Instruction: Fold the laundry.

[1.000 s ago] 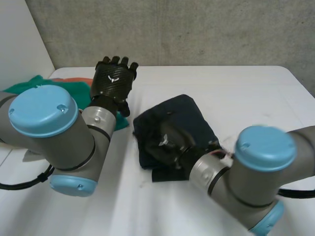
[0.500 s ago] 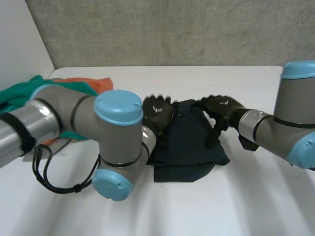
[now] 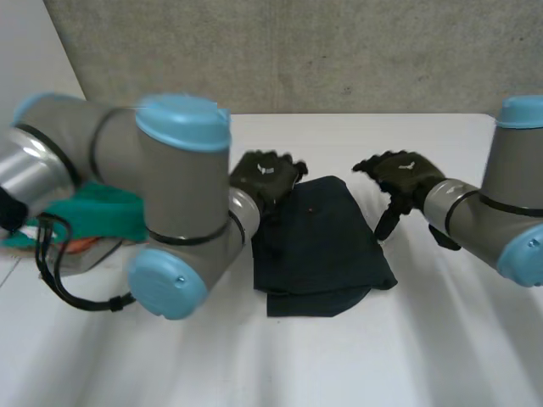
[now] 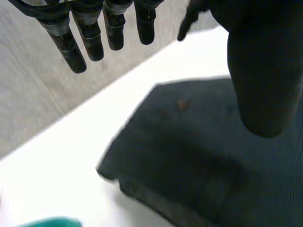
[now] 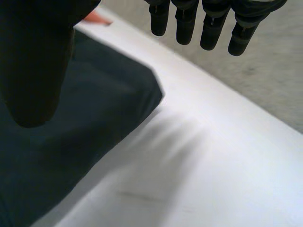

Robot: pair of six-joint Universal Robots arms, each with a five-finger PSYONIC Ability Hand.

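Dark cloth (image 3: 321,242) is laid folded mid-surface (image 3: 441,339), long axis pointed at the near edge. It's flanked at its far corners: left hand (image 3: 267,174) closer, right hand (image 3: 405,176) just off it. Both are held open, nothing gripped.

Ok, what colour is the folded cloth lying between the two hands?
The folded cloth is plain dark navy, almost black; the head view shows it best.

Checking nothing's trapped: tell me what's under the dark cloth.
The dark cloth lies on the white table; its own lower layer sticks out at the near edge. Anything beneath is covered.
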